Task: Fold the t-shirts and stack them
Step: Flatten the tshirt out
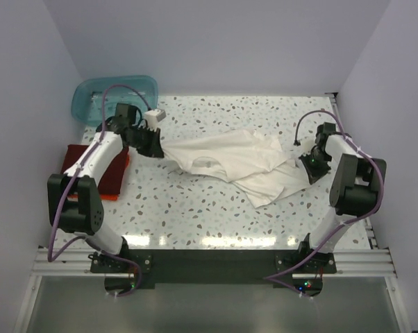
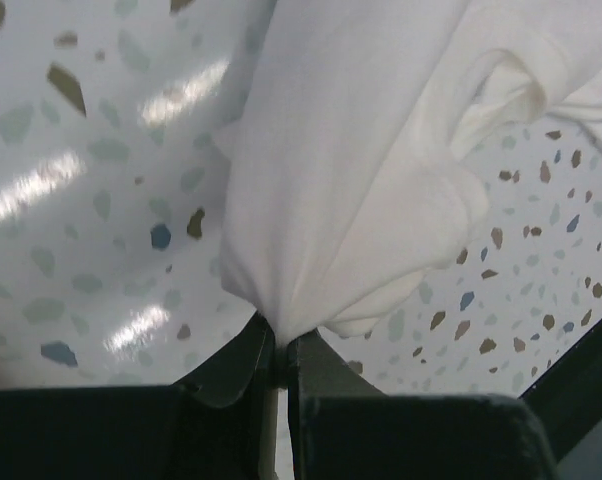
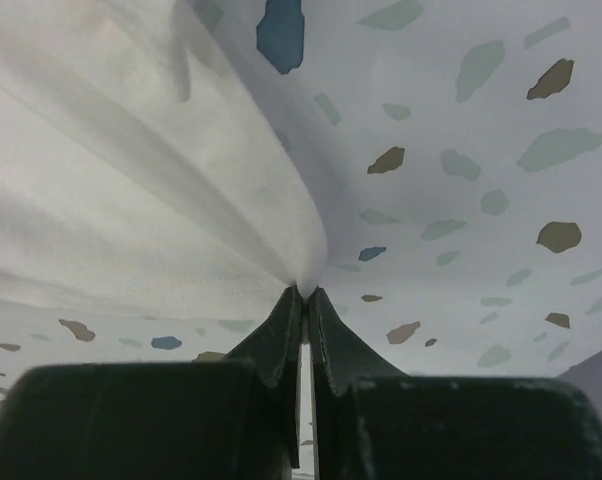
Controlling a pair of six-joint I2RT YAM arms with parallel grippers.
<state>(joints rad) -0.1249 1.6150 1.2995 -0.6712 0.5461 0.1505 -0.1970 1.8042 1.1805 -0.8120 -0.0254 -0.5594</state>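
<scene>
Cream-white t-shirt (image 1: 226, 161) lies crumpled and unfolded mid-table (image 1: 188, 215), its long axis running left to right between the two arms. We note the left gripper (image 1: 157, 149) clenched on the shirt's left end: in the wrist view the cloth bunches to a point, pinched between closed jaws. Right gripper (image 1: 307, 165) is likewise clamped on a fold at the shirt's right edge. Each arm thus holds its own end. The bulk lies between them, resting on the table, with a loose flap trailing toward the near edge. Dark red t-shirt (image 1: 115, 177), folded, sits at the left edge under the left arm, with the orange t-shirt (image 1: 108, 197) a thin edge beneath. The left arm is therefore nearer the stack. We judge the coming move to be drawing the ends apart to spread the cloth flat; the fold is not yet begun
</scene>
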